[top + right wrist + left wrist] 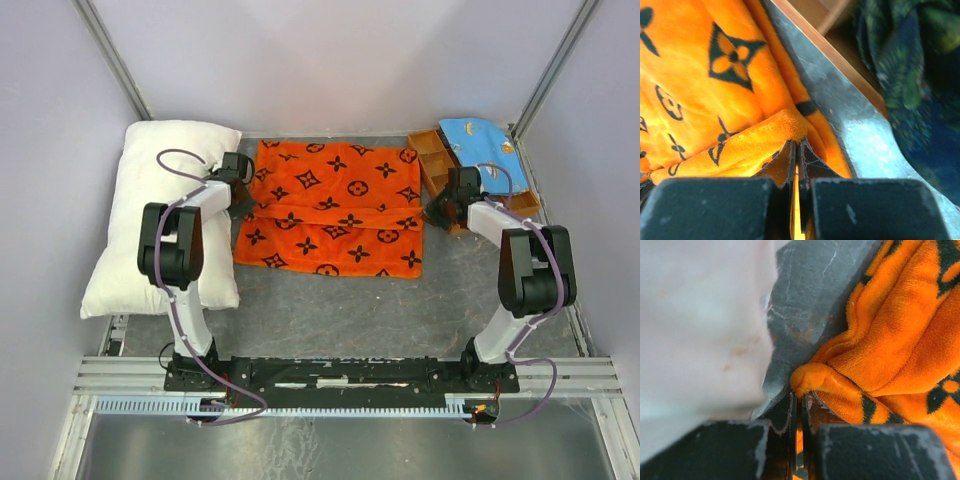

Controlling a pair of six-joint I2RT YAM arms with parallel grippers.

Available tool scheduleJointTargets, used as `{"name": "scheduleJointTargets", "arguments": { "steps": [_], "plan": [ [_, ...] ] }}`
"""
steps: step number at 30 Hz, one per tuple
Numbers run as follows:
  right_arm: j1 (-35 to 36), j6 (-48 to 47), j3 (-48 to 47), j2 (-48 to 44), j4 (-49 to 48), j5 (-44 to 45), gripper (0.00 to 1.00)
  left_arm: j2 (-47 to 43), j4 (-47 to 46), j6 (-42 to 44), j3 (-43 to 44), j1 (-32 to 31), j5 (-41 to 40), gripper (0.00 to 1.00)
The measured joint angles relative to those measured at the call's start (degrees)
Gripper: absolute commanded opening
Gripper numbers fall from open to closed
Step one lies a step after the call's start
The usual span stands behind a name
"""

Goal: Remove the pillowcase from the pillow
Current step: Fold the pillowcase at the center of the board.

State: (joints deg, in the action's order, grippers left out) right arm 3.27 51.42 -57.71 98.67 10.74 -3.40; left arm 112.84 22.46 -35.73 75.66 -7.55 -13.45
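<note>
The orange pillowcase (335, 208) with black motifs lies spread on the grey table, partly folded over itself, apart from the pillow. The white pillow (165, 215) lies bare at the left. My left gripper (243, 180) is shut on a fold at the pillowcase's left edge (812, 380), next to the pillow (700, 325). My right gripper (437, 212) is shut on a fold at the pillowcase's right edge (785, 125). Orange fabric shows pinched between both pairs of fingers.
A wooden tray (432, 160) with compartments stands at the back right, holding a light-blue patterned cloth (480, 145); both sit close to my right gripper. White walls enclose the table on three sides. A metal rail runs along the near edge.
</note>
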Motion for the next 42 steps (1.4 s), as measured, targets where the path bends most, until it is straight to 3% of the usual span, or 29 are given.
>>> {"name": "scheduleJointTargets", "arguments": {
  "steps": [6, 13, 17, 21, 29, 42],
  "plan": [
    [0.0, -0.7, -7.2, 0.5, 2.8, -0.5, 0.01, 0.2, 4.9, 1.7, 3.9, -1.1, -1.5, 0.03],
    [0.1, -5.5, -14.3, -9.2, 9.0, -1.1, 0.01, -11.4, 10.9, 6.0, 4.4, -3.2, -2.8, 0.03],
    [0.8, -7.5, -10.8, -20.7, 9.3, -0.9, 0.01, -19.9, 11.5, 6.9, 3.7, -3.4, -4.6, 0.03],
    [1.6, -7.8, -1.3, -26.3, 9.2, -0.9, 0.01, -21.5, 11.2, 6.9, -0.8, -3.3, -5.7, 0.03],
    [2.4, -7.7, 16.3, -22.0, 13.1, -0.7, 0.01, -14.2, 10.9, 4.4, -16.0, -3.5, -3.5, 0.03],
    [2.8, -7.4, 12.2, -9.8, 9.7, -0.2, 0.01, -14.0, 10.3, 3.0, -16.2, -4.7, -4.6, 0.03]
  ]
}}
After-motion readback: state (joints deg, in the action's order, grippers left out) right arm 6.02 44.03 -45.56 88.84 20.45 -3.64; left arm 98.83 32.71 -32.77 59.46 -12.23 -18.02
